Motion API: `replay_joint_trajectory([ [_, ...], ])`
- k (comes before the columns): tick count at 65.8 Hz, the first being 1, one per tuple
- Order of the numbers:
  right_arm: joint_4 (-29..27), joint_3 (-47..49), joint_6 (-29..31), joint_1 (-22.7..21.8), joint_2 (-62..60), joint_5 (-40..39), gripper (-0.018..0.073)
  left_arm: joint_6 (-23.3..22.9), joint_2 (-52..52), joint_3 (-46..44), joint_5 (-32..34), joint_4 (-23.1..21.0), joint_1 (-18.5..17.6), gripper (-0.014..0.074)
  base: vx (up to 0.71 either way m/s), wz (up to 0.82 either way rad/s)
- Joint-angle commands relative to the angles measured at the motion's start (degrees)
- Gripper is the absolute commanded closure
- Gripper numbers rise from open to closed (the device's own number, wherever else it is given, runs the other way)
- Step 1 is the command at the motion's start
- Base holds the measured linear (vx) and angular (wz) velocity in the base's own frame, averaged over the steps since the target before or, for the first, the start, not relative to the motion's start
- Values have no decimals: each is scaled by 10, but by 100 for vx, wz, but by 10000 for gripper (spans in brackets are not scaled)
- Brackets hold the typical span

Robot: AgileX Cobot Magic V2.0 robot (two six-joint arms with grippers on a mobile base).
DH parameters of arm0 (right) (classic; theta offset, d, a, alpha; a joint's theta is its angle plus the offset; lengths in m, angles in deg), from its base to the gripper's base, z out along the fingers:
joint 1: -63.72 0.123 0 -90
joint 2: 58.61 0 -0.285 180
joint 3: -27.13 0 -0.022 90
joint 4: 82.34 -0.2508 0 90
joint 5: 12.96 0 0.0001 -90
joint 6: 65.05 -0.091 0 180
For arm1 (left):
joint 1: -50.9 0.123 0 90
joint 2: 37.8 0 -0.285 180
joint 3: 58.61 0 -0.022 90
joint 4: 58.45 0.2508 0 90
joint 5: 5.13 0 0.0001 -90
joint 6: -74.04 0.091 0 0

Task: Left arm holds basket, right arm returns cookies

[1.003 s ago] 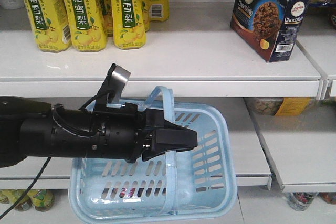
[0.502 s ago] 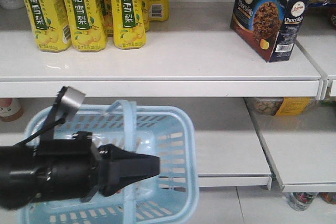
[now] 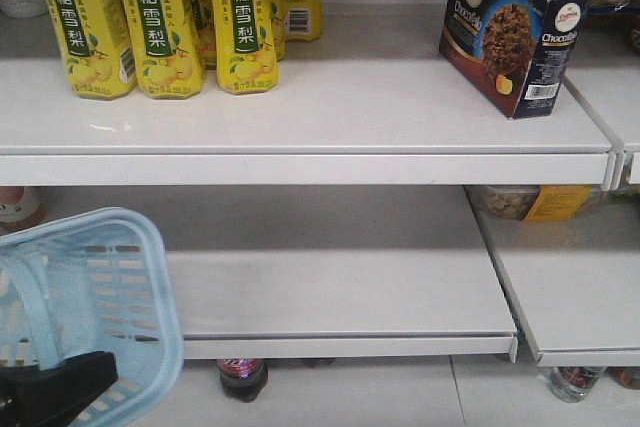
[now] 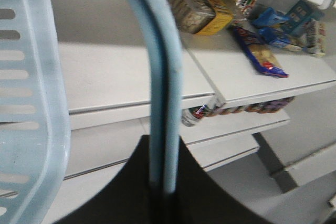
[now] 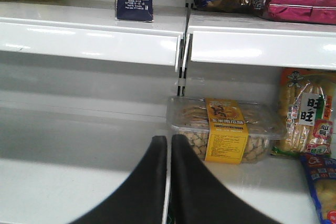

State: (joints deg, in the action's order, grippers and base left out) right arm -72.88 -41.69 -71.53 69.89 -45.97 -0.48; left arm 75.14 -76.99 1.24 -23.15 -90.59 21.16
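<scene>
Front-facing view: one cookies box [image 3: 510, 29], lettered "Chocofello", stands upright on the upper shelf [image 3: 300, 112], right of three yellow cartons [image 3: 150, 17] printed 冰糖雪梨; one light blue basket [image 3: 95, 297] hangs lower left, its two handles [image 4: 163, 77] pinched by the left gripper [image 4: 160, 187]; the right gripper [image 5: 169, 182] is pressed together, empty, before one clear biscuit tub [image 5: 226, 135].

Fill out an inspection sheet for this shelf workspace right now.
Surface: white metal shelves, three tiers visible.
Job's things: navy and brown cookie box upright on the top shelf; light blue slotted plastic basket at lower left.
Clutter: yellow drink cartons; clear biscuit tub with yellow label; snack bags; dark bottle under the shelf.
Grippers: left pincer shut on the basket's hoop handle; right pincer shut, empty.
Cables: nothing seen.
Surroundings: pale floor.
</scene>
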Motion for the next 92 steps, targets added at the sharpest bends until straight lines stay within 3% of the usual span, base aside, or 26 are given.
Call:
replay_joint_trajectory([
  [1,6,16,0,-4,6,-40,570,-71,42,13,72,146,2,599,0,0],
  [5,6,16,0,-4,6,-40,570,-95,68,34,86,209,10,599,0,0],
  [8,6,16,0,-4,6,-40,570,-108,85,48,97,232,26,599,0,0],
  [35,6,16,0,-4,6,-40,570,-113,252,173,123,238,234,599,0,0],
  [48,6,16,0,-4,6,-40,570,-113,329,176,85,321,297,599,0,0],
  [59,6,16,0,-4,6,-40,570,-113,329,176,104,371,304,599,0,0],
  [75,6,16,0,-4,6,-40,570,-113,329,176,114,371,303,599,0,0],
  [92,6,16,0,-4,6,-40,570,-113,329,176,109,371,256,599,0,0],
])
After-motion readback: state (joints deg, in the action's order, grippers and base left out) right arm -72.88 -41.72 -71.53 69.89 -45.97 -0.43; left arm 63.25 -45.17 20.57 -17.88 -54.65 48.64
